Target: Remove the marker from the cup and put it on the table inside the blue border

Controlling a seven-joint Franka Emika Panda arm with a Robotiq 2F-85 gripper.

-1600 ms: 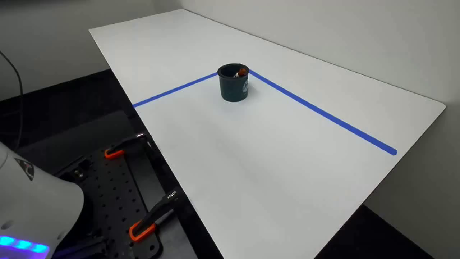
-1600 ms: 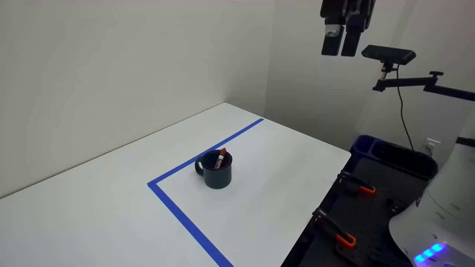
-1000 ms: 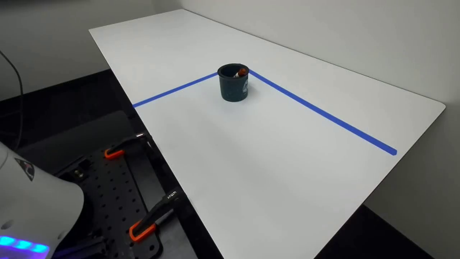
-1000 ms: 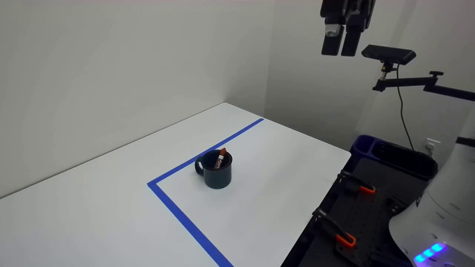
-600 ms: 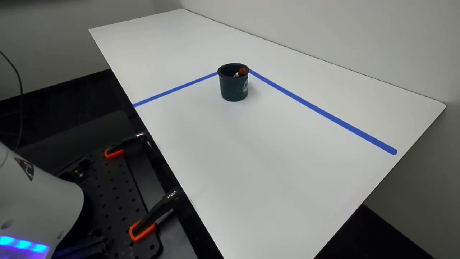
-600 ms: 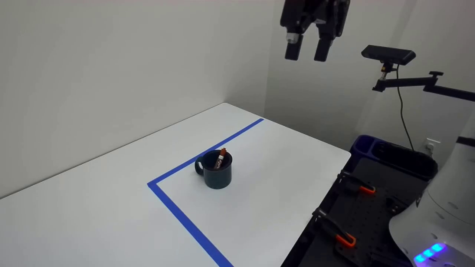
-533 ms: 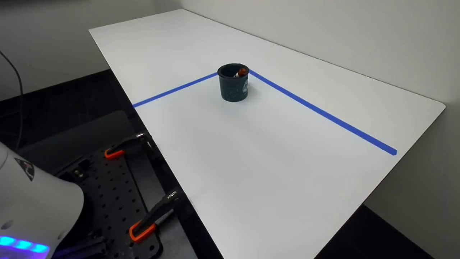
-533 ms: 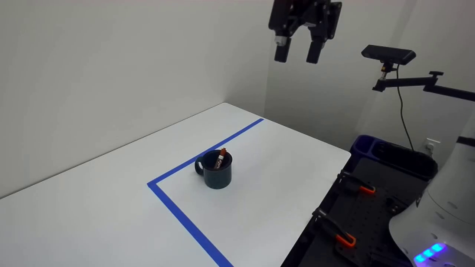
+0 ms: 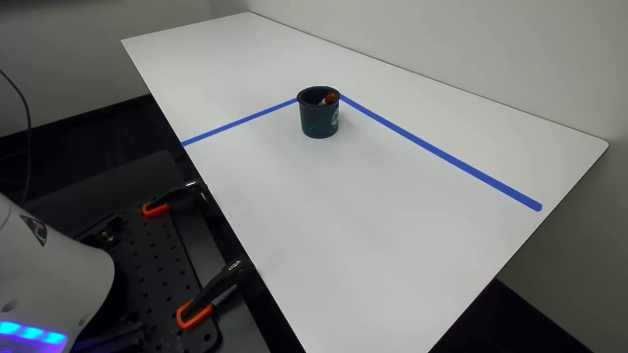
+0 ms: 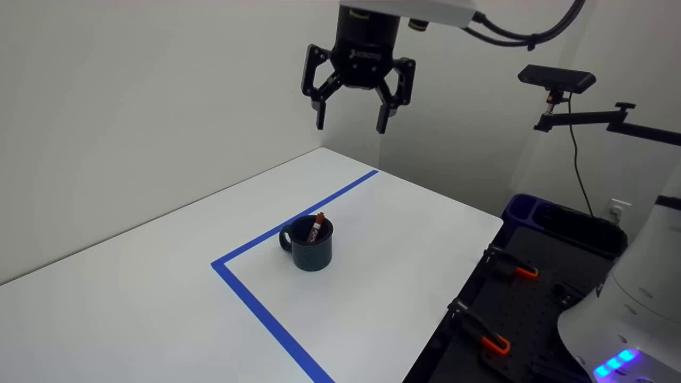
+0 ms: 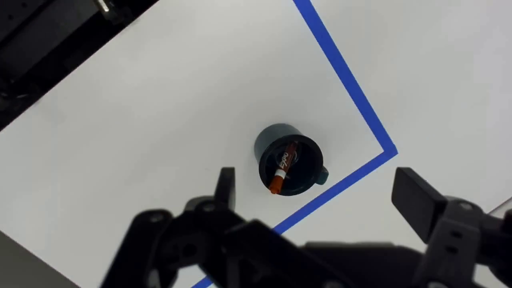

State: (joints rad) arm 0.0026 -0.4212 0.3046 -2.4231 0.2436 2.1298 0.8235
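A dark green mug [image 9: 319, 121] stands upright on the white table, just inside the corner of the blue tape border [image 9: 441, 155]. It also shows in an exterior view [image 10: 313, 258] and in the wrist view [image 11: 276, 136]. A brown-red marker [image 10: 315, 230] with an orange-brown cap leans inside the mug, cap end up at the rim. In the wrist view the marker [image 11: 285, 162] lies between the mug's middle and its rim. My gripper [image 10: 351, 125] is open and empty, high above the table. In the wrist view its fingers [image 11: 319, 186] are wide apart, with mug and marker beyond them.
Black clamps with orange parts [image 9: 194, 315] hold at the table edge beside the robot base [image 10: 622, 314]. A wall [image 10: 159, 106] runs along the table's far side. A camera on a stand [image 10: 557, 78] and a dark blue bin [image 10: 518, 207] are off the table.
In an exterior view my gripper has stayed wide open. It has moved left and down from the upper right. The mug and marker have not moved.
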